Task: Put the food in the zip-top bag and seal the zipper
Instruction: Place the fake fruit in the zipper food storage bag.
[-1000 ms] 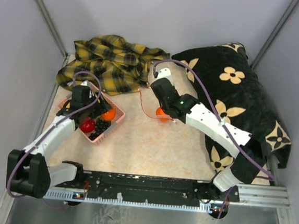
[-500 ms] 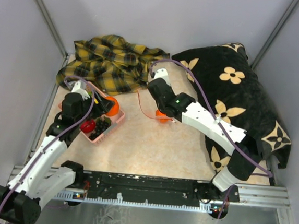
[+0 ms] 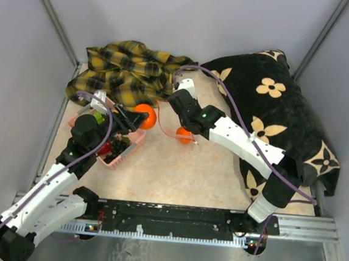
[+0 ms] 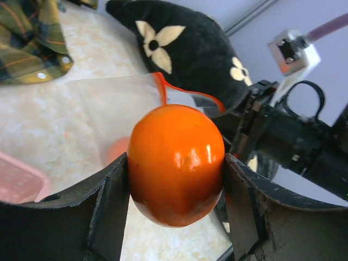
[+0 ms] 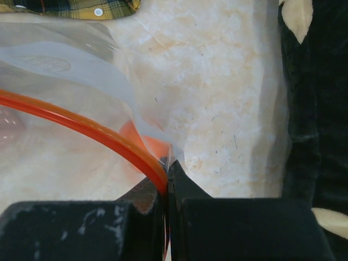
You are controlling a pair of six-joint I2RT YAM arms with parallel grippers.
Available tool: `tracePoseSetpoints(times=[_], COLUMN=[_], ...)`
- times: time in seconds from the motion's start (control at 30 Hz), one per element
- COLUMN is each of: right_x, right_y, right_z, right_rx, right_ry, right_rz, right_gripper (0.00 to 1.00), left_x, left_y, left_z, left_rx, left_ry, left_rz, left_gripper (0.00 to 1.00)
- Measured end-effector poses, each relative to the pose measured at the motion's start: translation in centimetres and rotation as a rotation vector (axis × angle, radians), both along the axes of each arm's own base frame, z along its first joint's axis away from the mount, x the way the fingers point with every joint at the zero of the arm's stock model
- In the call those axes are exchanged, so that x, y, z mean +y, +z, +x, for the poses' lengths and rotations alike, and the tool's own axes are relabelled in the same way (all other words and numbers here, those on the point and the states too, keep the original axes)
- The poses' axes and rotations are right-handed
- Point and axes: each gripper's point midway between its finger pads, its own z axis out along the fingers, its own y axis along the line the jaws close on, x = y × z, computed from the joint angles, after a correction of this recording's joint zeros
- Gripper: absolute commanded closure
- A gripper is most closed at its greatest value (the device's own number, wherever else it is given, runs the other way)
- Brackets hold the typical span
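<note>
At nine o'clock on the table sits the pink basket [image 3: 134, 140], with the red apple [image 3: 103, 150] and dark grapes [image 3: 119, 145] in it. The left gripper [image 3: 141, 116] hangs over its far corner, clamped on an orange ball [image 4: 175, 163], one finger on each side. At eleven o'clock from that ball the plaid shirt [image 3: 127, 71] lies in a heap. At three o'clock from it the zip-top bag [image 5: 65, 70] gapes toward the ball. The right gripper [image 5: 167, 175] pinches the zipper [image 5: 81, 128], jaws tight on the red strip, holding the rim up. A second orange ball [image 3: 185, 134] lies inside the bag. The black flowered cushion [image 3: 274, 109] fills the table from one to four o'clock.
</note>
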Motion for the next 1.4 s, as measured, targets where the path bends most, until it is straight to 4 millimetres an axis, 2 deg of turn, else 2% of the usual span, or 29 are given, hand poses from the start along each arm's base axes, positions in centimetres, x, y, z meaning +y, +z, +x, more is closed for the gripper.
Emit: tracePoseSetpoints(times=[0.1, 0.2, 0.37, 0.5, 0.77, 1.0, 1.27, 1.4], right_x=[0.0, 0.2, 0.6, 0.9, 1.5, 2.9, 3.9, 4.5], right_y=[0.1, 0.2, -0.1, -0.2, -0.2, -0.2, -0.7, -0.8], right_z=[-0.1, -0.1, -0.1, -0.3, -0.5, -0.8, -1.1, -1.3], right_rx=[0.004, 0.008, 0.018, 0.024, 0.038, 0.057, 0.079, 0.09], right_ry=[-0.007, -0.008, -0.006, 0.002, 0.024, 0.069, 0.098, 0.119], right_rz=[0.011, 0.024, 0.036, 0.045, 0.067, 0.124, 0.165, 0.187], right_gripper=[1.0, 1.0, 1.0, 1.0, 1.0, 1.0, 1.0, 1.0], left_x=[-1.1, -3.0, -5.9, -6.8, -7.3, -7.2, -6.4, -6.1], left_y=[0.8, 1.0, -0.9, -2.0, -2.6, -3.1, -5.0, -5.0], left_z=[-0.2, -0.2, 0.1, 1.1, 3.4, 5.2, 6.1, 6.2], left_rx=[-0.03, -0.034, 0.004, 0.022, 0.013, 0.026, 0.071, 0.075], left_ry=[-0.026, -0.065, -0.087, -0.052, 0.059, 0.144, 0.21, 0.221], left_rz=[-0.048, -0.077, -0.048, -0.002, 0.104, 0.181, 0.277, 0.294], left_gripper=[0.52, 0.52, 0.52, 0.5, 0.43, 0.36, 0.18, 0.1])
